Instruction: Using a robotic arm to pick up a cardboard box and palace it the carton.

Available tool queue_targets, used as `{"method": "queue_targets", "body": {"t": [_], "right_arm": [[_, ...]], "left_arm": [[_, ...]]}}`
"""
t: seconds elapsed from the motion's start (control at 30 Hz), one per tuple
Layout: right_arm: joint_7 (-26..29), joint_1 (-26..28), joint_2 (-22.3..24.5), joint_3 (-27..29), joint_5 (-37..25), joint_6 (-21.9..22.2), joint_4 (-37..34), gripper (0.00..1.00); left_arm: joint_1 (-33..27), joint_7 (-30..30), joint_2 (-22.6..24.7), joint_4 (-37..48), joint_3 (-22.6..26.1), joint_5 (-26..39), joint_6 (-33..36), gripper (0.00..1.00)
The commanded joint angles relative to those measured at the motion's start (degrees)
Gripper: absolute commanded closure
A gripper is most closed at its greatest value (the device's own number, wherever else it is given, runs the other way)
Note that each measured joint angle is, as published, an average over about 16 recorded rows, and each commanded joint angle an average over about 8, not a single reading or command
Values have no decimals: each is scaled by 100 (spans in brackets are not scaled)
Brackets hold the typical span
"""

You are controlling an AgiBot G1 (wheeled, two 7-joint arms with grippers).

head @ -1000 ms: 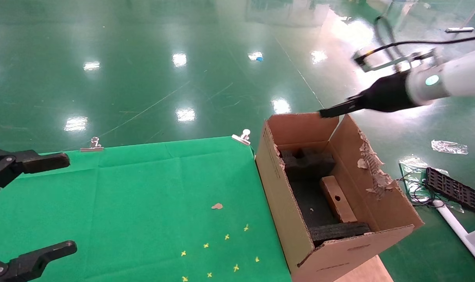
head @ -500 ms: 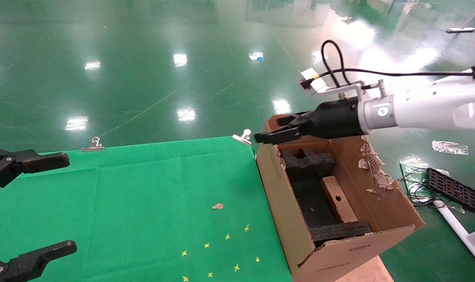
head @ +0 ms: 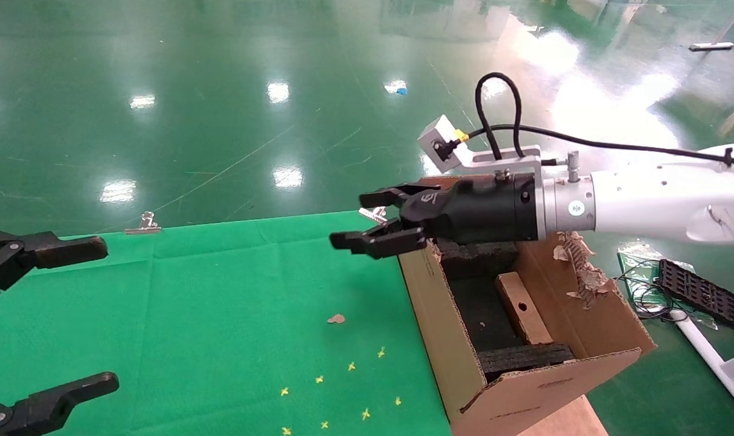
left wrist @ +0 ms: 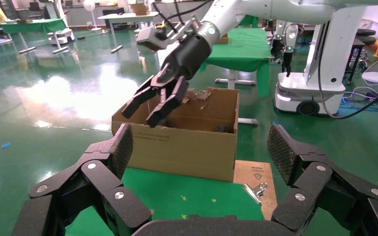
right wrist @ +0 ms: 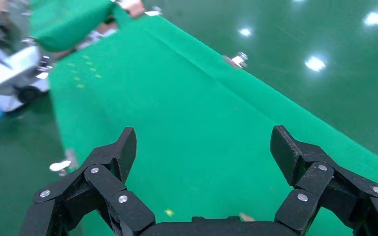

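The carton [head: 439, 315] stands right of the green table, flaps up, one torn. The cardboard box [head: 522, 307] lies tilted inside it between black foam inserts [head: 476, 251], round hole facing up. The robotic arm [head: 645, 197] reaches across the carton's far corner. Its right gripper [head: 352, 219] is open and empty over the cloth's edge, left of the carton. In the right wrist view the gripper [right wrist: 204, 137] shows only green cloth between its fingers. My left gripper [head: 103, 315] stays open at the table's left edge. From there the left wrist view shows the carton [left wrist: 187, 142] and the right gripper [left wrist: 140, 110].
Green cloth [head: 221, 290] covers the table, clipped at the far edge [head: 142, 225]. A cardboard scrap [head: 335, 318] and several yellow marks [head: 343, 387] lie on it. A brown board [head: 561, 421] sits under the carton. A black tray [head: 699, 292] and cables lie on the floor at right.
The right arm swung left from beyond the carton's far flap, across its far corner, to over the cloth's edge. Left gripper and cardboard box stayed put.
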Motion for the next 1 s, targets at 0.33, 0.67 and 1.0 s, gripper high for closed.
{"method": "queue_targets", "body": {"t": [0.33, 0.67, 1.0], "right_arm": [[-471, -1050, 221, 1286, 458, -374, 1188, 0], [-898, -2003, 421, 2453, 873, -714, 2264, 0], [-1170, -2636, 553, 3232, 1156, -943, 2981, 0]], "left_arm": [[-1, 2, -1, 0, 3, -2, -1, 0], [-1, 3, -2, 0, 6, -4, -3, 0], [-1, 4, -4, 1, 7, -6, -5, 0]]}}
